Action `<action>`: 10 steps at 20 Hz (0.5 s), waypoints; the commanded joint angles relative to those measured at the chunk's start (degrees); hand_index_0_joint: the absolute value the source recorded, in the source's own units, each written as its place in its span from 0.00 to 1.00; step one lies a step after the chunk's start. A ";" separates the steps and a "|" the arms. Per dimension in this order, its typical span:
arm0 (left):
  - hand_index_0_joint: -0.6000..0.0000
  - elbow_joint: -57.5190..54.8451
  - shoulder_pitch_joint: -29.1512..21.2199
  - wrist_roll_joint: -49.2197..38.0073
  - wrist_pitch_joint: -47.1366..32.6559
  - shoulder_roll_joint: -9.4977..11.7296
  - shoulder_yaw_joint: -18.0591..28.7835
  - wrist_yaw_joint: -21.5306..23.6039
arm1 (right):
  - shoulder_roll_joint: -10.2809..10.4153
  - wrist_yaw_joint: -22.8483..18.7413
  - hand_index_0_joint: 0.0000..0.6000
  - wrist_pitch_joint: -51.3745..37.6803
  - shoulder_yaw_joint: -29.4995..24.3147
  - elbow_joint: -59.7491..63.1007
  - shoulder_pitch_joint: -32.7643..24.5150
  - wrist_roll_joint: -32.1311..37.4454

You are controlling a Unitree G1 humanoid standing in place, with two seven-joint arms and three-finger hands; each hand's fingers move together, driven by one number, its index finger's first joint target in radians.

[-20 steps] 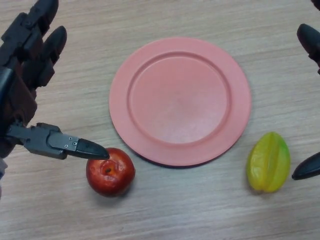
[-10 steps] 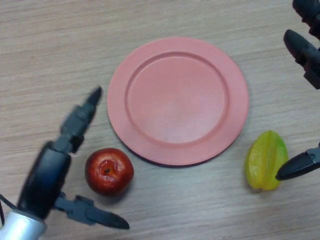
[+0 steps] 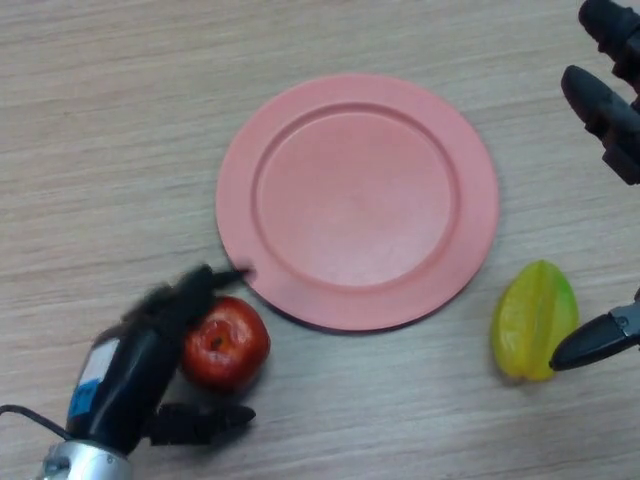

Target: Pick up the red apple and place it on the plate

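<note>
The red apple point(image 3: 228, 345) lies on the table just off the near left rim of the pink plate point(image 3: 470, 190). My left hand point(image 3: 125, 375) has come in low from the bottom left and brackets the apple. Its fingers point(image 3: 195, 292) reach over the apple's far left side and touch it. The thumb point(image 3: 200, 423) lies on the near side, a small gap away from the fruit. The hand is open around the apple, which still rests on the table. My right hand point(image 3: 608, 100) stands open at the right edge.
A yellow-green starfruit point(image 3: 535, 318) lies right of the plate, with the right hand's thumb point(image 3: 595, 345) next to its near right side. The wooden table point(image 3: 120, 130) surrounds everything.
The left hand dropped from the upper left to the bottom left, turned, and closed in around the apple. The apple and plate have stayed put. The right hand barely shifted.
</note>
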 commanded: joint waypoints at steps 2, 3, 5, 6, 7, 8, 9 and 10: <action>0.00 -6.32 -0.40 2.95 0.98 1.01 0.23 1.48 | -1.75 -1.70 0.00 -4.02 -4.99 -4.53 -1.37 3.08; 0.00 -7.60 -0.57 3.55 0.88 1.28 0.29 1.17 | -1.83 -1.82 0.00 -3.72 -5.32 -4.66 -1.42 3.67; 0.00 -11.58 -1.85 5.31 -0.58 2.03 1.07 -0.16 | -2.35 -2.52 0.00 -2.84 -6.41 -4.95 -1.68 5.52; 0.00 -13.55 -4.49 6.31 -1.53 2.12 1.79 -0.84 | -2.72 -2.93 0.00 -2.75 -6.64 -5.07 -1.75 6.06; 0.00 -13.72 -6.36 6.88 -1.10 1.96 2.05 -1.10 | -2.84 -3.02 0.00 -2.70 -6.75 -5.17 -1.72 6.21; 0.00 -12.40 -11.05 7.42 -0.41 2.14 2.00 -2.74 | -3.10 -3.34 0.00 -2.44 -7.08 -5.39 -1.89 6.71; 0.00 -11.07 -14.00 5.90 0.61 2.07 1.82 -4.49 | -3.18 -3.53 0.00 -2.33 -7.34 -5.54 -1.95 7.16; 0.00 -8.29 -18.60 2.41 1.82 1.77 1.35 -6.74 | -3.48 -3.93 0.00 -2.08 -7.76 -5.84 -2.05 7.82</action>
